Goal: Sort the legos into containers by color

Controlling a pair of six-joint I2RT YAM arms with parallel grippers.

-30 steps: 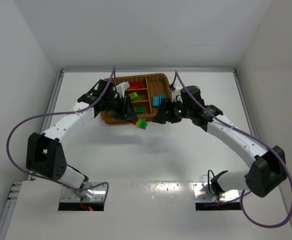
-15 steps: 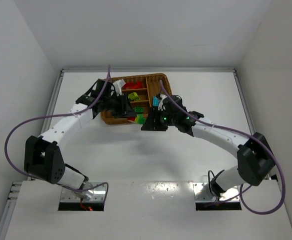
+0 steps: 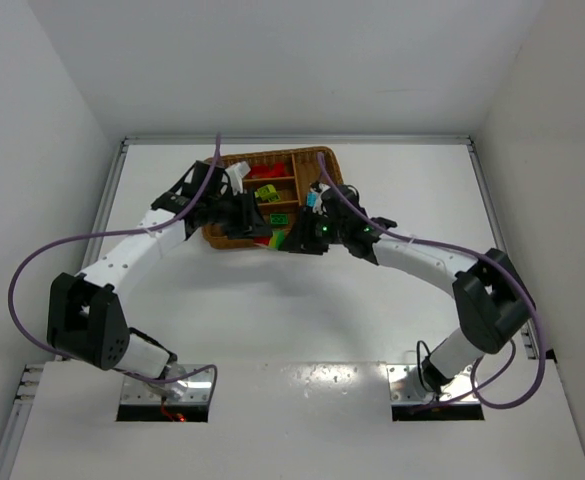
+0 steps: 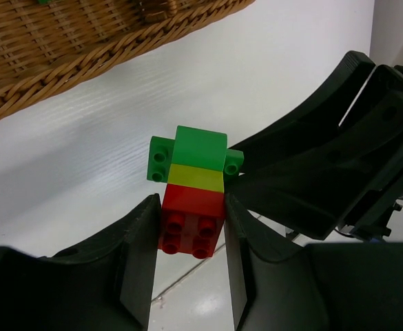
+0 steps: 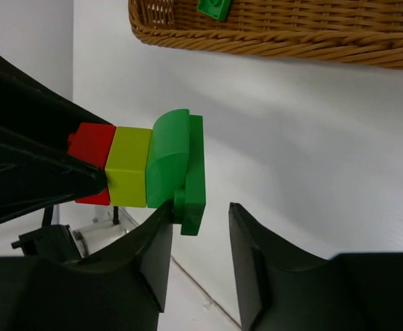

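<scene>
Tabletop (image 4: 291, 62) beneath; left claw (image 4: 190, 215) clamps stack (image 4: 198, 149).

Top camera high behind the arm bases (image 3: 167, 385), looking down on the table (image 3: 372, 300), both wrist cameras close in, facing each other across the brick stack (image 4: 193, 189), tray (image 4: 63, 41) edge shared by all.

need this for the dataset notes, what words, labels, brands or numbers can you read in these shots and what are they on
No text can be read in any view.
Studs of the red, yellow-green and green brick stack: any embossed mark is too small to read.
On the wicker tray: no label or number shows.
</scene>
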